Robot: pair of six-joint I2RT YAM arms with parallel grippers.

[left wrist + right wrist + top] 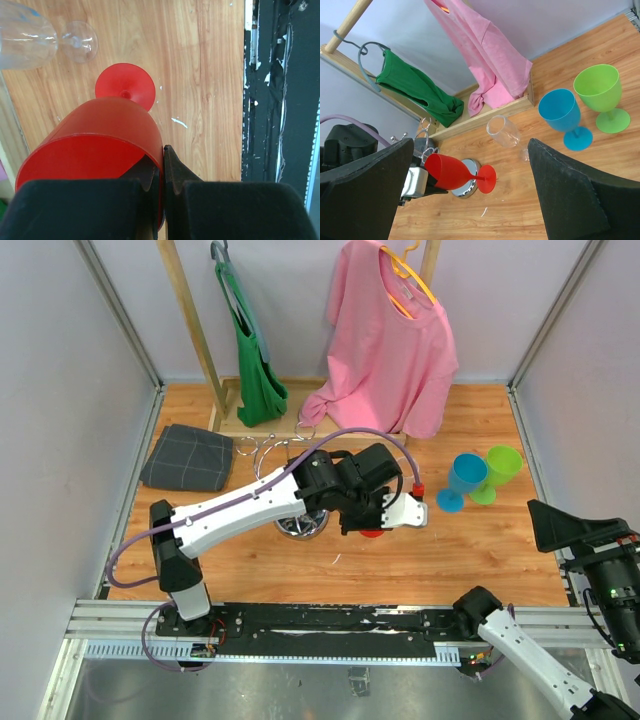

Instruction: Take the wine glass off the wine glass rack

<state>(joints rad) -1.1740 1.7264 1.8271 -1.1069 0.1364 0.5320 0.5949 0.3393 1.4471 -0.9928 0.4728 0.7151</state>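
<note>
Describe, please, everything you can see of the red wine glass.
The red wine glass looks like translucent plastic: deep bowl, short stem, round foot. It is roughly upright but leaning, foot pointing away from the left hand, which is shut on the bowl's rim, one finger inside. It is off the wine glass rack, near its chrome base. Whether it touches the table is unclear.

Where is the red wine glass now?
Right wrist view, lower left: the left pincer holds the red wine glass roughly upright but leaning, beside the chrome base of the wine glass rack.

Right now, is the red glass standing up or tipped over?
Roughly upright but leaning: the left gripper pinches the red glass by its rim, stem slanting down.
</note>
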